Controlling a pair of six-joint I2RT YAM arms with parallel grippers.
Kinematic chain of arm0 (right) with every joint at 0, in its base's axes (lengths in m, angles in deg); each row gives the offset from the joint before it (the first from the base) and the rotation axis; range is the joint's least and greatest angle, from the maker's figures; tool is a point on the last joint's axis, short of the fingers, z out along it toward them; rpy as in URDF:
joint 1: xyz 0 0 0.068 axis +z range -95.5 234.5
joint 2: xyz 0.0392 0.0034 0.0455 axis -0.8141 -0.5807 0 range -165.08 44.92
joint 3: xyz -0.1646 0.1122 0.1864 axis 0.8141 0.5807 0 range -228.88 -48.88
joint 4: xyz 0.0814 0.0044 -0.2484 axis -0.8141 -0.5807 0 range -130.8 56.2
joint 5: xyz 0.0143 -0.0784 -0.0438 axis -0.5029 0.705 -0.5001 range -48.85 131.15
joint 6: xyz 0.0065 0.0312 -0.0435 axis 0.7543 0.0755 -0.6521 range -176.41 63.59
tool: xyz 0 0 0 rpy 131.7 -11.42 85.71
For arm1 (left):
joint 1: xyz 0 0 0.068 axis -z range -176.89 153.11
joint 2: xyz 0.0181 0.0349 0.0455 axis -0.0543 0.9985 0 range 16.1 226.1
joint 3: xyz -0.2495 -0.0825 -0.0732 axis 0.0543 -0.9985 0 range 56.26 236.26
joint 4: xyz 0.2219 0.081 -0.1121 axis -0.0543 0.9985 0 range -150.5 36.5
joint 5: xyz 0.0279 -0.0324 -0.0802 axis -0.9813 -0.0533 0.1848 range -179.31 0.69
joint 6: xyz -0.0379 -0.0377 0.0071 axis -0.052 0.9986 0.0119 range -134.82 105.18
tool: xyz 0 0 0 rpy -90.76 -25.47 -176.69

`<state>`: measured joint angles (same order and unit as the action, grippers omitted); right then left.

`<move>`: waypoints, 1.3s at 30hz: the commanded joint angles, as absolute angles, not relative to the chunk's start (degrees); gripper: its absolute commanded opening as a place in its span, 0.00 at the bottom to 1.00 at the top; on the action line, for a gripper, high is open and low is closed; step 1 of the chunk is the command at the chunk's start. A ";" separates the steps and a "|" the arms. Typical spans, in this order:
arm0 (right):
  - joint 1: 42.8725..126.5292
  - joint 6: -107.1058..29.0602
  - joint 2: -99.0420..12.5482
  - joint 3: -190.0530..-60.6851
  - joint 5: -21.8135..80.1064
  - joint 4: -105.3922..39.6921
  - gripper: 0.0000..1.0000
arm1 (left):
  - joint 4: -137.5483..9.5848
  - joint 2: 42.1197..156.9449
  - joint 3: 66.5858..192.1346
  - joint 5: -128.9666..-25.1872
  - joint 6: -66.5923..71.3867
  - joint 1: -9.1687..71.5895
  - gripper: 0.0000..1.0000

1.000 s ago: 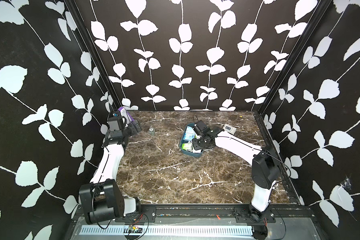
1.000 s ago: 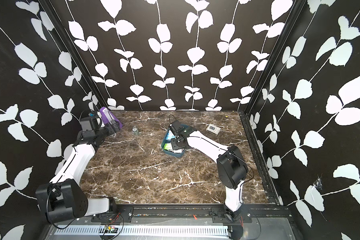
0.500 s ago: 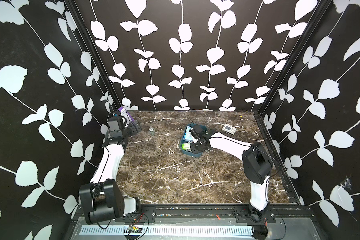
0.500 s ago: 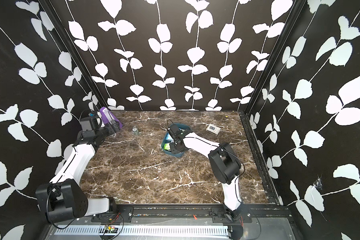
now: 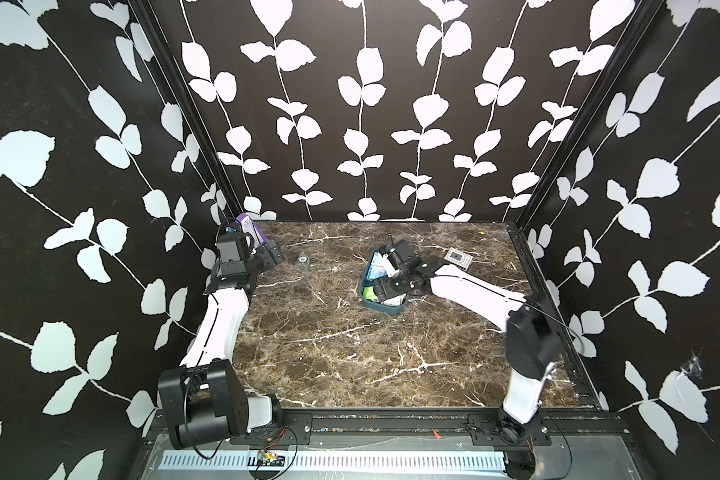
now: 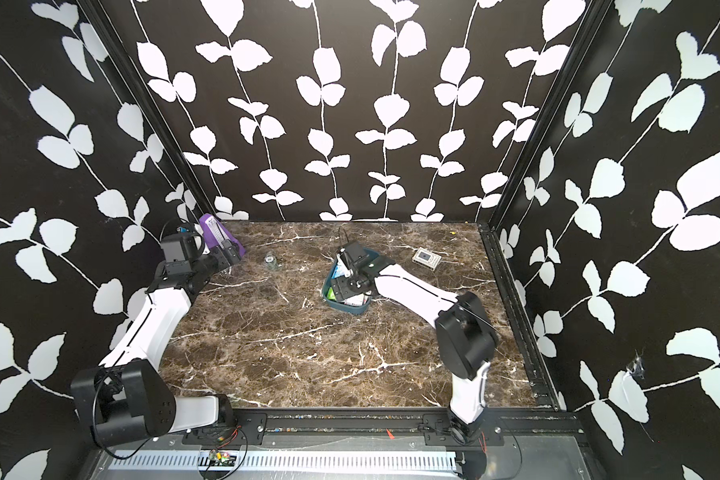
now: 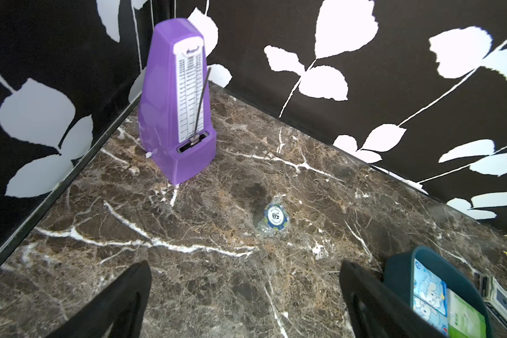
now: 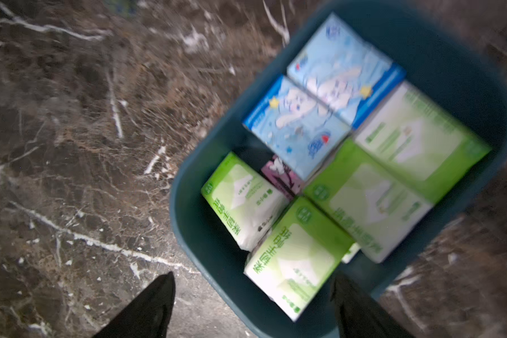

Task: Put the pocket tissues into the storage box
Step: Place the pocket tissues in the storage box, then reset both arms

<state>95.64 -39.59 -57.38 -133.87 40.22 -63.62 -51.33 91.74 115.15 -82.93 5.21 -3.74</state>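
The teal storage box sits at the table's middle back, seen in both top views. Several pocket tissues lie inside: green-and-white packs and blue cartoon packs. My right gripper hovers open over the box's near end. A green pack lies between its fingers and touches neither. One finger is over the marble outside the rim. My left gripper stands open and empty at the back left, with the box's corner beside one finger.
A purple metronome stands in the back left corner. A wrapped poker chip lies on the marble between it and the box. A flat white-grey gadget lies behind the box to the right.
My right gripper has opened over the box. Its elbow swung inward and back out. The left arm has not moved.
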 commanded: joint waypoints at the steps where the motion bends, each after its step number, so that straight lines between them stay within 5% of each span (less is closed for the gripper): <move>1: 93.98 -45.73 -51.01 -131.19 45.16 -58.59 1.00 | -55.50 90.28 113.18 -86.39 3.31 -1.86 0.99; 19: 72.08 -48.99 -38.37 -110.51 55.17 -46.27 1.00 | -76.96 95.07 96.19 -95.92 -10.73 -0.45 0.99; 39: 65.32 -57.03 -42.62 -94.98 58.80 -18.74 1.00 | -92.56 105.57 97.30 -89.82 -22.00 0.08 0.99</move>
<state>65.94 -56.20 -42.15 -96.01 58.60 -24.28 -89.25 104.81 96.24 -91.90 -19.25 -0.18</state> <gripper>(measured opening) 0.997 0.990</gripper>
